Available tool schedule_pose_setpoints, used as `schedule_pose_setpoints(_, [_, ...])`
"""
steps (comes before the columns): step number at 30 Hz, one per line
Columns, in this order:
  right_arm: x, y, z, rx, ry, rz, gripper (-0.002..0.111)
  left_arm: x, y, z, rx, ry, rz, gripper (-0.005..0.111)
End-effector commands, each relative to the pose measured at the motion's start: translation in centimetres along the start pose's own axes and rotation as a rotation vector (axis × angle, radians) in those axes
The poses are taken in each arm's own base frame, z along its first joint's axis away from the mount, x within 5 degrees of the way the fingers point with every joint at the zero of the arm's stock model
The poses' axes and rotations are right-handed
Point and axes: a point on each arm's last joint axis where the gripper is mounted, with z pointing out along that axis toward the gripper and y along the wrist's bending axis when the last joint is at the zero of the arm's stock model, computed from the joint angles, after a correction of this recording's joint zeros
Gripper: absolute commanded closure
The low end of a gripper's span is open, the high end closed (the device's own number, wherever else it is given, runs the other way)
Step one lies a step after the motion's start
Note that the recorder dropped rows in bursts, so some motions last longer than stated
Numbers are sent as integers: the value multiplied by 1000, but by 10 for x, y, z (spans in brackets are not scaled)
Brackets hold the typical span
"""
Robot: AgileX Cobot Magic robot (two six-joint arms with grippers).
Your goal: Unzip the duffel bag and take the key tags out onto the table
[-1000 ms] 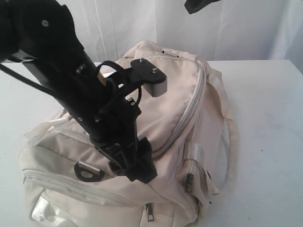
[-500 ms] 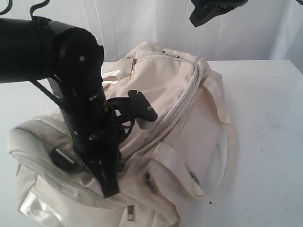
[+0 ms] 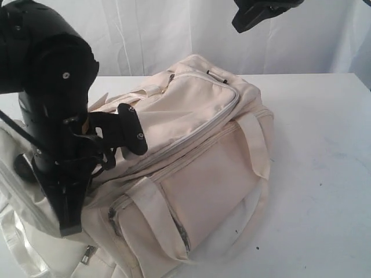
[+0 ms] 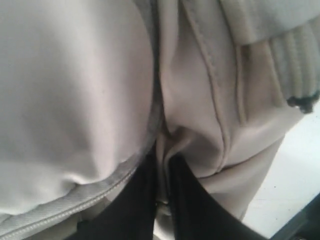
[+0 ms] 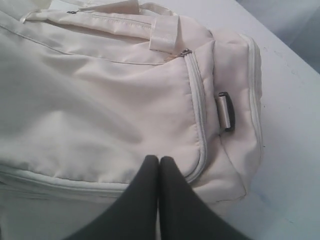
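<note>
The cream duffel bag (image 3: 197, 150) lies on the white table (image 3: 324, 145) with its side panel and strap handles turned up. Its long cream zipper (image 3: 197, 124) runs shut along the top. My left gripper (image 3: 68, 223) is at the bag's near left end. In the left wrist view this gripper (image 4: 162, 160) is shut on a thin fold of the bag's fabric (image 4: 75, 85). High over the bag's far end, my right gripper (image 3: 240, 26) hangs. Its fingers (image 5: 159, 159) are pressed together with nothing between them, above the bag (image 5: 100, 90). The key tags are hidden.
A white curtain hangs behind the table's far edge. Bare tabletop (image 5: 290, 125) lies to the right of the bag. A black-edged loop (image 5: 226, 111) sits on the bag's end beside a curved zipper (image 5: 197, 105). My left arm's bulk (image 3: 52, 87) covers the bag's left part.
My left gripper has closed on the bag's fabric and moved left, dragging the bag's near end with it; the bag has rolled so its side panel faces up. The right gripper stays high.
</note>
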Motion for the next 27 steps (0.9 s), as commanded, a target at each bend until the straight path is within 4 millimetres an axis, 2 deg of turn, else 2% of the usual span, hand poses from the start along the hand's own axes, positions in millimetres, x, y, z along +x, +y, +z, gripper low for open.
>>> schedule_pose_setpoints(1, [1,-2,-5,10,-8,-1,108,12,-11,4,88,22,-4,104])
schedule_pose_setpoints(4, [2,-4,-1,6,-1,2,108,7,-16,-6,151,-74,1,86])
schedule_pose_setpoints(8, [2,-4,1,0,-1,6,108,10,-13,-35,135,-174,-20,47])
schedule_pose_setpoints(10, [2,-4,1,-1,-2,7,108,13,-10,-52,109,-229,-28,36])
schedule_pose_setpoints(15, [2,-5,2,-2,0,8,108,23,5,-95,-81,-412,-47,36])
schedule_pose_setpoints(19, [4,-8,10,-14,13,17,108,30,36,-105,-360,-502,-172,43])
schedule_pose_setpoints(21, [5,-10,16,-21,23,32,108,31,55,-98,-447,-512,-247,49])
schedule_pose_setpoints(23, [6,-12,23,-27,35,40,108,30,72,-86,-451,-532,-313,49])
schedule_pose_setpoints(27, [9,-16,33,-40,53,49,108,22,108,-49,-303,-571,-471,46])
